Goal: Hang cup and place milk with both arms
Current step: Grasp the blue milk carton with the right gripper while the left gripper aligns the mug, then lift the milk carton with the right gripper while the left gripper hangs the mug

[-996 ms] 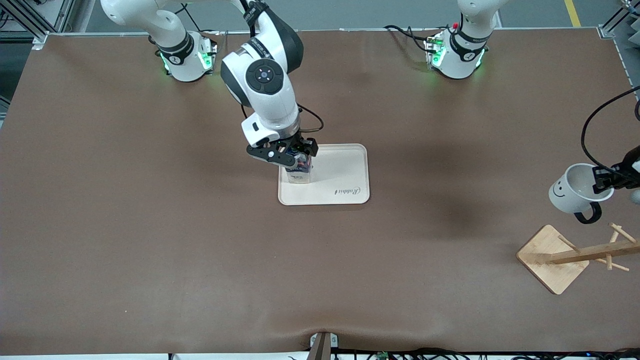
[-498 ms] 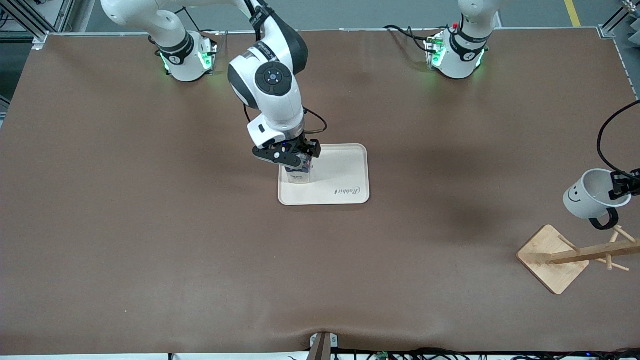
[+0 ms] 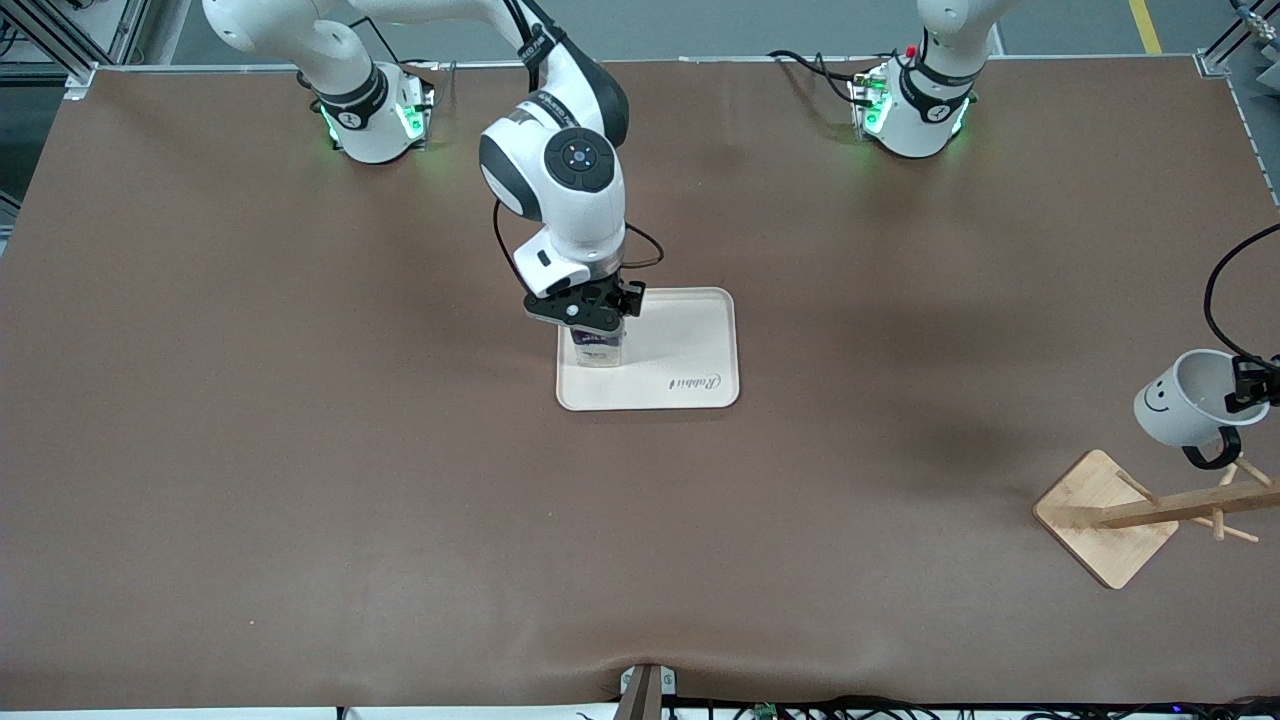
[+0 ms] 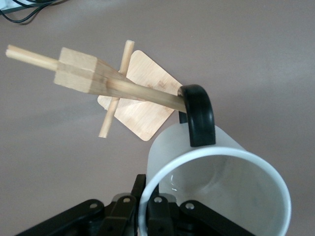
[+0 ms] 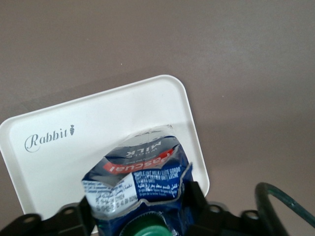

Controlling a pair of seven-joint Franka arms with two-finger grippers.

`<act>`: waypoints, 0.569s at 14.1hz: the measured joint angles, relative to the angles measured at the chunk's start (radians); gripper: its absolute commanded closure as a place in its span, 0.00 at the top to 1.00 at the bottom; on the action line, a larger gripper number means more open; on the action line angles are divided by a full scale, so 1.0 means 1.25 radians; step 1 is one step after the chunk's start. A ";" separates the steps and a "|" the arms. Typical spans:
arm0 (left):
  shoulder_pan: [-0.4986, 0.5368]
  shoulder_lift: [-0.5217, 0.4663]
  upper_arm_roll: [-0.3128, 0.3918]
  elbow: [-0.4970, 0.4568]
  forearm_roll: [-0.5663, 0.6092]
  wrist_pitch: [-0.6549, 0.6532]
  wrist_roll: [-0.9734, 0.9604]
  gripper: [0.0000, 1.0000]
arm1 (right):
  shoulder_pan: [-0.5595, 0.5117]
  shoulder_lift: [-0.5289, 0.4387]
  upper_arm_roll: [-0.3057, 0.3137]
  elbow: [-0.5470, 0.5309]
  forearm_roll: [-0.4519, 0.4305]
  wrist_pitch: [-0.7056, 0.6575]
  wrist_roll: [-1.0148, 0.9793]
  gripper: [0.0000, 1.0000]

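Note:
The white cup (image 3: pixel 1180 402) with a smiley face hangs tilted in my left gripper (image 3: pixel 1250 386), which is shut on its rim above the wooden rack (image 3: pixel 1170 507). In the left wrist view the cup (image 4: pixel 216 187) has its black handle (image 4: pixel 199 115) at the tip of a rack peg (image 4: pixel 147 93); my left gripper (image 4: pixel 147 209) pinches the rim. My right gripper (image 3: pixel 596 322) is closing on the dark blue milk carton (image 3: pixel 598 352), which stands on the white tray (image 3: pixel 690 340). The right wrist view shows the milk (image 5: pixel 138 179), its green cap (image 5: pixel 152 228), my right gripper (image 5: pixel 140 211) and the tray (image 5: pixel 74 147).
The rack's square wooden base (image 3: pixel 1090 505) lies near the left arm's end of the table, close to the table's edge. The tray, marked "Rabbit", lies in the middle. Brown table surface lies between them. Black cables trail from both wrists.
My left gripper has carried the cup down and toward the rack, so the handle now meets a peg. My right arm has swung more upright over the milk, which has stayed in place.

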 measured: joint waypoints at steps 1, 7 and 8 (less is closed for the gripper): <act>0.001 0.004 0.000 0.006 0.000 0.000 0.004 0.00 | 0.000 -0.001 -0.002 0.002 -0.001 0.000 0.001 0.00; 0.009 0.034 0.000 0.024 0.000 0.013 0.048 0.60 | -0.025 -0.005 -0.021 0.050 -0.003 -0.071 0.002 0.00; 0.010 0.038 0.000 0.027 0.000 0.014 0.048 1.00 | -0.042 -0.010 -0.022 0.080 -0.003 -0.113 0.000 0.00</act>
